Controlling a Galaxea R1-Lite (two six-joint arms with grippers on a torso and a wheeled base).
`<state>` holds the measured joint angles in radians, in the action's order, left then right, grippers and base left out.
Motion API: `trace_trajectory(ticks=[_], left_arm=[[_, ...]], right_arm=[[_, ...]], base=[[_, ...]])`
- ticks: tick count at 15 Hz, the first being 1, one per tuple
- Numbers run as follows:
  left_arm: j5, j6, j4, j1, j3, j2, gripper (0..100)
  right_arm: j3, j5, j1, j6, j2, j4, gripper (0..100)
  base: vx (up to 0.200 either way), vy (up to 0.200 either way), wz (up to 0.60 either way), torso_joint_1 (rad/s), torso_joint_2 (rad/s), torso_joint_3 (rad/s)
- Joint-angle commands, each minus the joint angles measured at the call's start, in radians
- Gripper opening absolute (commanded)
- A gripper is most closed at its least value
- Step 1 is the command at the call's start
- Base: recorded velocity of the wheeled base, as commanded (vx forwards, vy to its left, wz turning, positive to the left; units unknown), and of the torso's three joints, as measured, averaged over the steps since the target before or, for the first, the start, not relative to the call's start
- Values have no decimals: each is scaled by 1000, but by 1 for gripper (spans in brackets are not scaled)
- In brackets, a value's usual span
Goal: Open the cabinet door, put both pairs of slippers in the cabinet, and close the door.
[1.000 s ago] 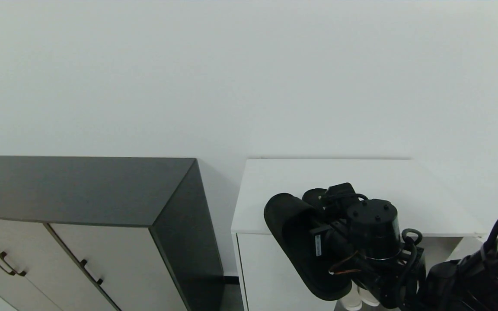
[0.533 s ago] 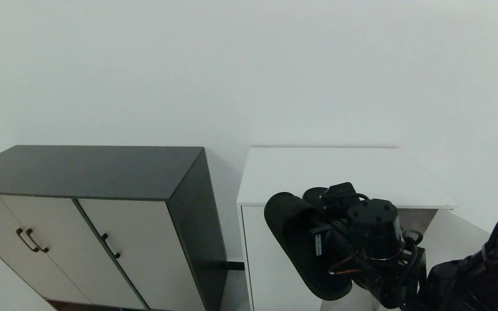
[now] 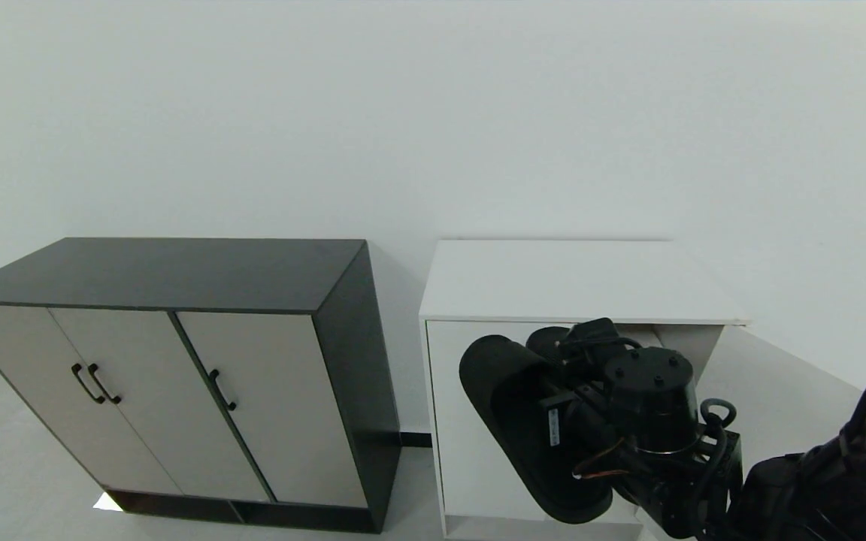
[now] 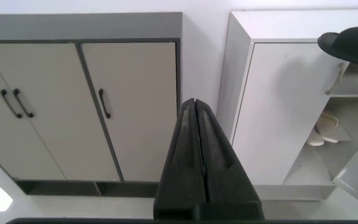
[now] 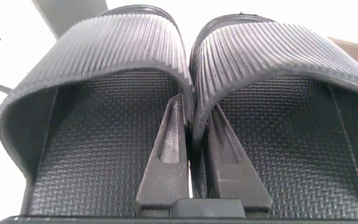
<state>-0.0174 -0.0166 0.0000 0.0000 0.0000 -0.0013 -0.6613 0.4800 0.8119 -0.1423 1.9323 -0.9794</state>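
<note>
Head view shifted; black slippers stay pinched in right hand.

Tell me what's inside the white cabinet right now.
A pale pair of slippers sits low in the open side of the white cabinet. Whatever lies behind its closed front panel is hidden.

On my head feed I see a black-framed sideboard with three beige doors and dark bar handles. It stands against a plain white wall on a pale grey floor. A low open gap runs beneath its doors.
</note>
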Motion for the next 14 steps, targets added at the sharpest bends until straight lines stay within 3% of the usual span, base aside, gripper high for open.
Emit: trace_trajectory(ticks=[1,14], left_arm=[[-1,0,0,0,0,1,0],[1,1,0,0,0,1,0]], right_arm=[[0,-1,0,0,4,1,0],[8,-1,13,0,8,2,0]], base=[[0,0,0,0,0,0],[0,0,0,0,0,0]])
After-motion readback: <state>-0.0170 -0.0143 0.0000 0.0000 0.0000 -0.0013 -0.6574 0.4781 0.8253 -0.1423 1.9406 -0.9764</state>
